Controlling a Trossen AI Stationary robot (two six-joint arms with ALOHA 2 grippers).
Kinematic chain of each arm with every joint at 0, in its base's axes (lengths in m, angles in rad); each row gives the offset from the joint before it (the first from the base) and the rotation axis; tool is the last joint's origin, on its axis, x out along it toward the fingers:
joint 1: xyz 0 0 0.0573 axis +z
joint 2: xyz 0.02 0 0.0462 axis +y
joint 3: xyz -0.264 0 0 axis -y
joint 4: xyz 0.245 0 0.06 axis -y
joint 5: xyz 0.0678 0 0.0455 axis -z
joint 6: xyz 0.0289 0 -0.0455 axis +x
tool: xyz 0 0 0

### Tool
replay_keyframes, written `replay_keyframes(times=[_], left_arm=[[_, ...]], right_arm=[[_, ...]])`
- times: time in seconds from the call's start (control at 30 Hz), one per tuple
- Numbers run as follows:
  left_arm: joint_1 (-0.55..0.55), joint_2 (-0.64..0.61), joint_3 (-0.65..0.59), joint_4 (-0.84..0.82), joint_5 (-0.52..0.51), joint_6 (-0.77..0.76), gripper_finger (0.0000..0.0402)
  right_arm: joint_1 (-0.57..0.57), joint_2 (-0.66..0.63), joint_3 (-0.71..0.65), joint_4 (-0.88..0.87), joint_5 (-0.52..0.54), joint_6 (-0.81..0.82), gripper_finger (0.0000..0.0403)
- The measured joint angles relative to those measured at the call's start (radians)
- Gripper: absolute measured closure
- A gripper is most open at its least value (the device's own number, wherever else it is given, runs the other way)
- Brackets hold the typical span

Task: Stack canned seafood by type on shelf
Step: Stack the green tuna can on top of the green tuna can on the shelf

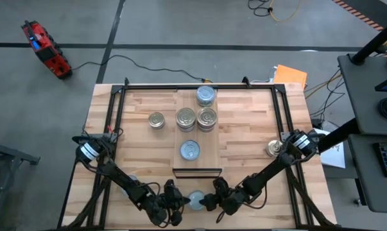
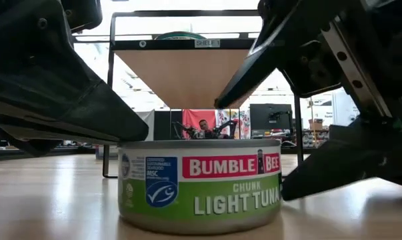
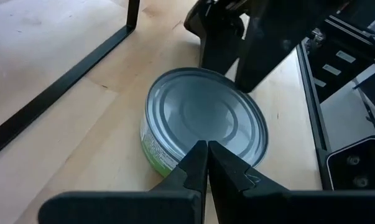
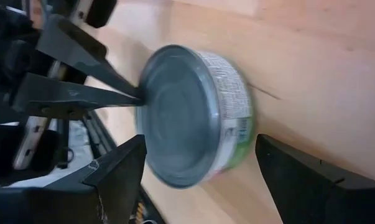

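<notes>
A tuna can (image 1: 196,200) with a pale blue-grey top and a green label (image 2: 201,193) stands upright on the table near its near edge. My left gripper (image 3: 206,149) is shut, and its tips are at the can's left rim. My right gripper (image 4: 199,146) is open, coming from the right, with one finger on each side of the can; I cannot tell whether they touch it. The shelf (image 1: 214,153), a pale plank, carries two grey-topped cans (image 1: 205,96) (image 1: 190,151) and two gold-ringed cans (image 1: 185,119) (image 1: 206,119). My left gripper's shut fingertips (image 4: 128,94) meet the can's top at its rim (image 3: 193,138) on the side toward the table's left. They slant down from the left. I cannot tell whether they press on it. The can rests flat on the table.
A gold-topped can (image 1: 156,120) stands on the table left of the shelf, and another can (image 1: 274,149) stands by the right arm near the right edge. A black frame (image 1: 119,96) borders the table. Bare wood lies on both sides of the shelf.
</notes>
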Motion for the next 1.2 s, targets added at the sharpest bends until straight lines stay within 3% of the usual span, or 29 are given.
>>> replay_keyframes(times=[0.6, 1.2], left_arm=[[-0.021, 0.003, -0.004, -0.018, -0.005, -0.049, 0.0401], [-0.021, 0.006, -0.006, -0.026, -0.005, -0.024, 0.0401]], right_arm=[[-0.008, 0.000, 0.000, 0.009, 0.003, -0.018, 0.0105], [-0.027, 0.020, 0.057, 0.016, -0.007, -0.191, 0.0120]])
